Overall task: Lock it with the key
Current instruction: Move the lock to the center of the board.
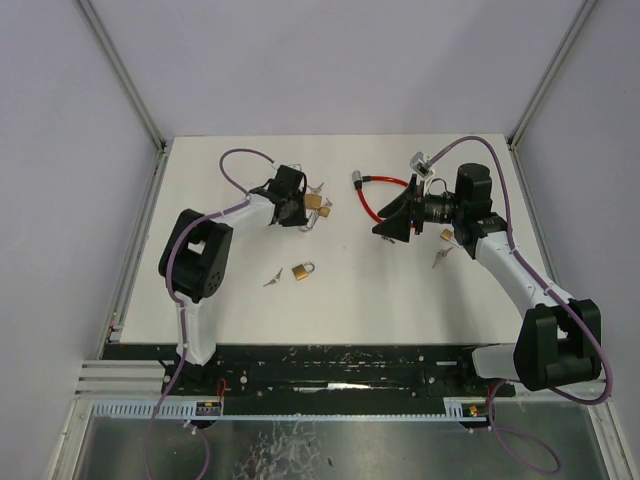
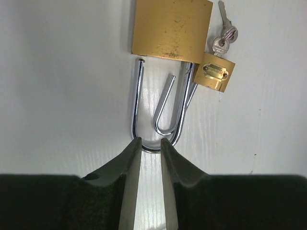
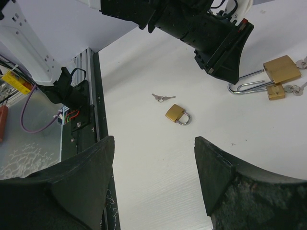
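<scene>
A large brass padlock (image 2: 171, 29) lies on the white table with its long shackle (image 2: 135, 103) open. A small brass padlock (image 2: 217, 72) lies beside it, its open shackle resting inside the large loop. Keys (image 2: 223, 33) stick out at the small padlock's far end. My left gripper (image 2: 151, 143) hovers over the bend of the large shackle, jaws a narrow gap apart with bare table between them. My right gripper (image 3: 153, 177) is wide open and holds nothing, above the table right of centre (image 1: 395, 225). Another small padlock (image 3: 176, 114) and its keys (image 3: 163, 97) lie ahead of it.
A red cable lock (image 1: 375, 196) lies at the back centre, with a silver cylinder at its left end. A loose key (image 1: 440, 258) sits under the right wrist. The aluminium frame rail (image 3: 96, 86) borders the table's near edge.
</scene>
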Tool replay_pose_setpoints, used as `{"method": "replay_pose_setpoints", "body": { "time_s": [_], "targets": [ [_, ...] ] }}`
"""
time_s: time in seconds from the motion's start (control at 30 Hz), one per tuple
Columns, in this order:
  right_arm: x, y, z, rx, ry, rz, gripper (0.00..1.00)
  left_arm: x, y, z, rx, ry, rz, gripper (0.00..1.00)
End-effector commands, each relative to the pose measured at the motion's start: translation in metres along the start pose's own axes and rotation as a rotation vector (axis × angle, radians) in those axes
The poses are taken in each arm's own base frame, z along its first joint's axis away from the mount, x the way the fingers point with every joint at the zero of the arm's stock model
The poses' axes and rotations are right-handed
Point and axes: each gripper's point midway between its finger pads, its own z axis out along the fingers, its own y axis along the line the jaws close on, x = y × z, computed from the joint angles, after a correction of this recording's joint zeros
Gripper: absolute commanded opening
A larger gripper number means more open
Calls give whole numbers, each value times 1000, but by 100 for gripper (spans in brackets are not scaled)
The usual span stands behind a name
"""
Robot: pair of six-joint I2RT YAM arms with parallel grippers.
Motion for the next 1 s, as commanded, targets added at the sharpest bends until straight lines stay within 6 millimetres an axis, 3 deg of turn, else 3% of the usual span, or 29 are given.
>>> {"method": "replay_pose_setpoints", "body": {
  "time_s": [0.0, 0.23, 0.43, 0.73, 0.97],
  "targets": [
    [-12, 8, -2, -30, -24, -54, 74, -18, 4, 1, 17, -57, -9, 22],
    [-12, 8, -3, -30, -26, -55, 74, -17, 18, 9, -39, -38, -12, 24],
    [-13, 8, -3, -30, -27, -56, 74, -4, 16, 20, -22, 20, -1, 24],
    [-12, 8, -3, -31, -27, -53, 74, -6, 21, 19, -53, 16, 10, 24],
    [-13, 9, -3, -31, -29, -55, 74, 12, 41, 23, -179, 72, 87, 13]
  ]
}}
